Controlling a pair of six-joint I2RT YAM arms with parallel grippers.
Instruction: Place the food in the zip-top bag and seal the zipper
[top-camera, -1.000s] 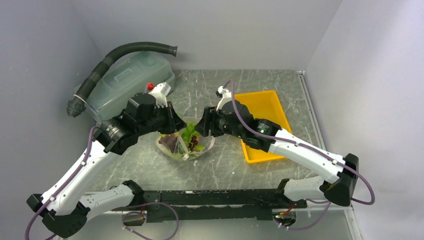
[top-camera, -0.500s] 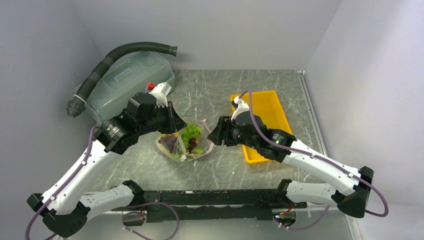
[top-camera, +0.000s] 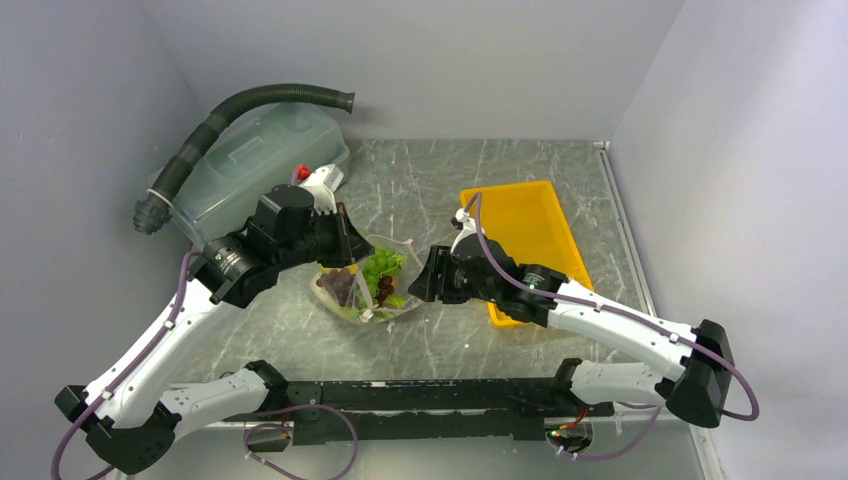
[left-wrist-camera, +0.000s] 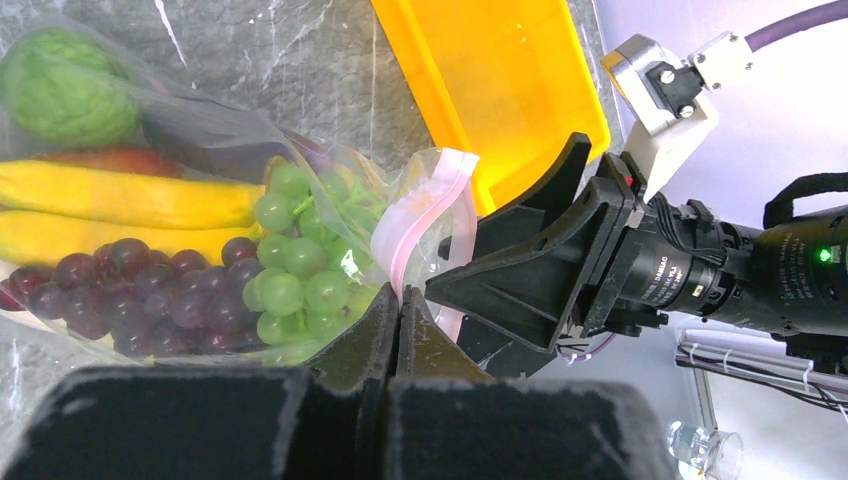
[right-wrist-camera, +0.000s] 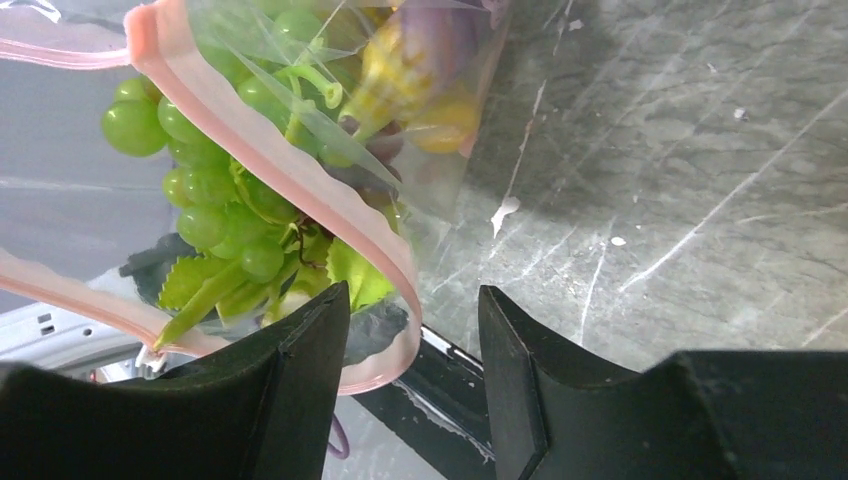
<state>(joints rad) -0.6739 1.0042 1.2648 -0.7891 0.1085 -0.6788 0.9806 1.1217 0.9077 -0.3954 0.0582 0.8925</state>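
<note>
The zip-top bag (top-camera: 366, 288) lies mid-table, holding the food: dark purple grapes (left-wrist-camera: 130, 285), green grapes (left-wrist-camera: 290, 250), yellow bananas (left-wrist-camera: 120, 200), a round green vegetable (left-wrist-camera: 60, 90), a purple eggplant (left-wrist-camera: 200, 130) and leafy greens (right-wrist-camera: 200, 280). My left gripper (left-wrist-camera: 398, 302) is shut on the pale pink zipper (left-wrist-camera: 430, 205) at the bag's mouth; it stands at the bag's left side in the top view (top-camera: 345, 258). My right gripper (right-wrist-camera: 412, 335) is open, with a loop of the zipper (right-wrist-camera: 290, 170) lying between its jaws, untouched. It sits just right of the bag (top-camera: 421, 281).
A yellow tray (top-camera: 520, 215) lies right of the bag, under the right arm. A large translucent lidded tub (top-camera: 250, 160) with a black ribbed hose (top-camera: 230, 110) over it stands at the back left. Grey walls close in the table.
My right gripper has come down to the bag's mouth, moving right and toward the near edge. The bag's mouth flap now stands between that gripper's jaws. The left gripper has kept its hold.
</note>
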